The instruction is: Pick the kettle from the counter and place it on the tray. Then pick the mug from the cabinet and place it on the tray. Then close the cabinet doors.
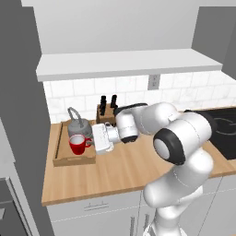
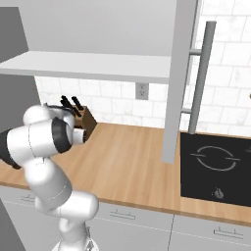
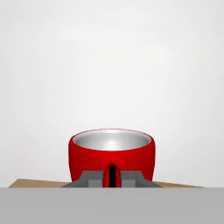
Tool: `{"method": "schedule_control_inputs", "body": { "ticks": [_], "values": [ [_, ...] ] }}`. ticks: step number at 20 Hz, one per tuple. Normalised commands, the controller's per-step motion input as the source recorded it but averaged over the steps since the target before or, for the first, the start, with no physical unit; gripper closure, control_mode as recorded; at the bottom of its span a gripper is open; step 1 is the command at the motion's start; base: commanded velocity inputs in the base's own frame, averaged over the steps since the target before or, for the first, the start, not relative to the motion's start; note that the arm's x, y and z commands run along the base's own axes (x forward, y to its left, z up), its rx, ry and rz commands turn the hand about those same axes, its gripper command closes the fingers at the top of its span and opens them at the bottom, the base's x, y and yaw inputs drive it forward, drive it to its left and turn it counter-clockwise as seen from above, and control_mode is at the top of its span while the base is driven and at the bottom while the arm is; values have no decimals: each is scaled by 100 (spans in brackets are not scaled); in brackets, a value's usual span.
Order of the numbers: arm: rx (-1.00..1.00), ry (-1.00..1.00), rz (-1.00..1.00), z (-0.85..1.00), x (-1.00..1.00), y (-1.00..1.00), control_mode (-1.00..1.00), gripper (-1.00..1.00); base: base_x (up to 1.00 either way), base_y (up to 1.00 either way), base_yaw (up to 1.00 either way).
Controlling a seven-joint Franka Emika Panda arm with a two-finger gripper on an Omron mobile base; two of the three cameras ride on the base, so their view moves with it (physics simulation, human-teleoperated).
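The red mug [image 1: 79,144] is seen upright in the tray [image 1: 60,156], at its front part, with the white inside turned up. In the hand view the mug's handle is clamped between the two dark fingertips [image 3: 92,178], which are brought almost together on it, so the gripper [image 1: 94,140] is closed on the mug's handle. Whether the mug's bottom touches the tray floor cannot be told.

Just behind the mug, in the same tray, the grey kettle [image 1: 79,124] is placed with its wire handle arched over it. The tray lies at the left end of the wooden counter [image 1: 124,170], near the wall. A knife block [image 1: 107,113] with dark handles is set just beside the tray, against the tiled wall.

Above the counter the grey floor panel of the cabinet [image 1: 129,62] is seen. In the right base view one cabinet door [image 2: 179,78] is shown standing open, with its long silver bar handle [image 2: 201,73], over a black cooktop [image 2: 215,166].
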Motion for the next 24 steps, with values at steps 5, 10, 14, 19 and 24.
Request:
{"method": "schedule_control_inputs", "body": {
  "ticks": [5, 10, 14, 19, 24],
  "values": [
    [0, 0, 0, -20, 22, -3, -100, 100, 0, 0, 0],
    [0, 0, 0, -16, 19, 0, -100, 100, 0, 0, 0],
    [0, 0, 0, -14, 15, 0, -100, 100, 0, 0, 0],
    [0, 0, 0, -16, 14, 0, -100, 100, 0, 0, 0],
    [0, 0, 0, -15, 15, 0, -100, 100, 0, 0, 0]
  ]
}}
